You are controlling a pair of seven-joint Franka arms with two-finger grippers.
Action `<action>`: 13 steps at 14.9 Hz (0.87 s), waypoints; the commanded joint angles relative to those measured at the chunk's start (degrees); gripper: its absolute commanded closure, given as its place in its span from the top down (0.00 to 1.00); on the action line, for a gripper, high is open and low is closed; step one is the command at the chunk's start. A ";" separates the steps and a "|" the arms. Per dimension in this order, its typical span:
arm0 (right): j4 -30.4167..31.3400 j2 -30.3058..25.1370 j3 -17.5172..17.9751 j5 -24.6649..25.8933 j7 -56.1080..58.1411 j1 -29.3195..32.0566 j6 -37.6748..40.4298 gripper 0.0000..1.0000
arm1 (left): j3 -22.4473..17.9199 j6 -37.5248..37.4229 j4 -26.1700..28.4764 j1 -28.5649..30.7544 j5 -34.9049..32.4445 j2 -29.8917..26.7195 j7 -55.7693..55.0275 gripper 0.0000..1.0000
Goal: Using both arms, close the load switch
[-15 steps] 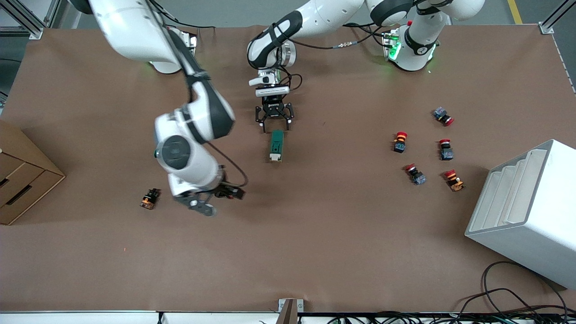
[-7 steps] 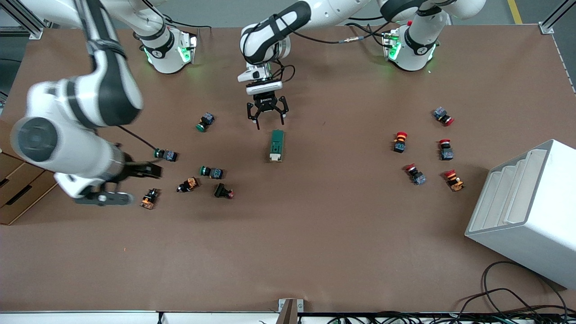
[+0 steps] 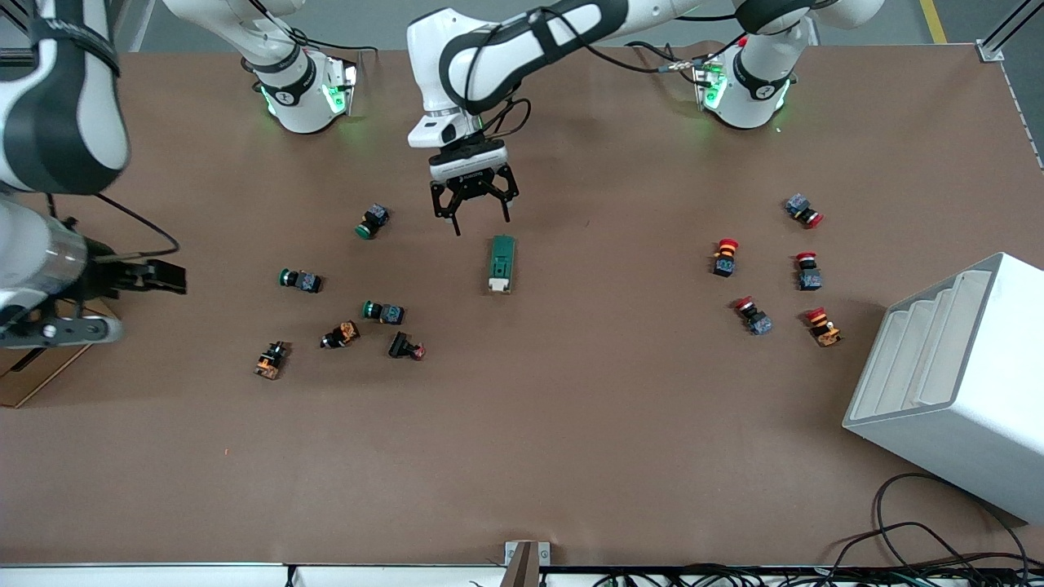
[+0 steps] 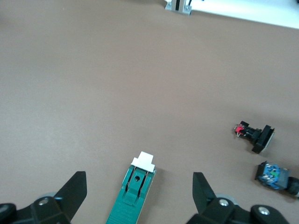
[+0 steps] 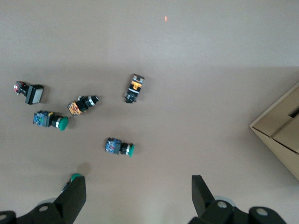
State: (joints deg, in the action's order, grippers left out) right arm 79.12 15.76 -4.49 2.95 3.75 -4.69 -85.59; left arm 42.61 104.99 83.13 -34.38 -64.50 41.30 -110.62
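While the right arm has been swung away to the counter's edge, the load switch (image 3: 501,263) is left lying free near the middle of the counter (image 3: 571,424).

Since a second ago the right gripper (image 3: 122,297) has been carried from over the push buttons (image 3: 342,314) out over the cardboard box (image 3: 20,383) at the right arm's end, jaws apart and empty; the left gripper (image 3: 475,214) has been drawn slightly toward the bases and hangs just off the switch's green end, jaws apart, nothing held. Both arms are judged to be backing off, so either the closing is finished or contact has not yet been made. Brown paper covers the counter; red-capped buttons (image 3: 767,269) and a white rack (image 3: 962,383) are seen toward the left arm's end, cables (image 3: 913,530) at the front corner.
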 commanded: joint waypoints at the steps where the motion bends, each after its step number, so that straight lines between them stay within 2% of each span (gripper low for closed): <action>1: -3.53 -0.12 1.15 1.27 0.55 2.22 3.85 1.00 | 0.45 -0.22 -3.85 3.51 9.18 -2.87 10.39 1.00; 5: -4.06 0.05 1.32 1.00 0.20 4.25 3.77 1.00 | 0.63 -0.22 -4.29 11.51 22.63 -10.08 21.02 1.00; 8: -4.07 0.06 1.33 0.39 0.20 4.60 3.59 1.00 | 0.54 -0.57 -4.38 19.85 34.14 -16.06 37.79 1.00; 10: -4.15 0.06 1.24 -0.75 -0.15 4.43 3.67 1.00 | 0.63 -3.02 -6.21 25.91 41.27 -18.17 46.24 1.00; 13: -4.15 -0.56 1.06 -1.28 -0.32 4.43 5.86 1.00 | 0.63 -9.34 -8.85 32.95 46.64 -20.20 61.00 1.00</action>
State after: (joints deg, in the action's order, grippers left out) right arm 75.57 15.61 -4.06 2.63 3.81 -1.04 -81.91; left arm 42.79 99.16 75.72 -4.78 -21.03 22.38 -57.20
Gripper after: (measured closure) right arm 0.000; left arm 0.000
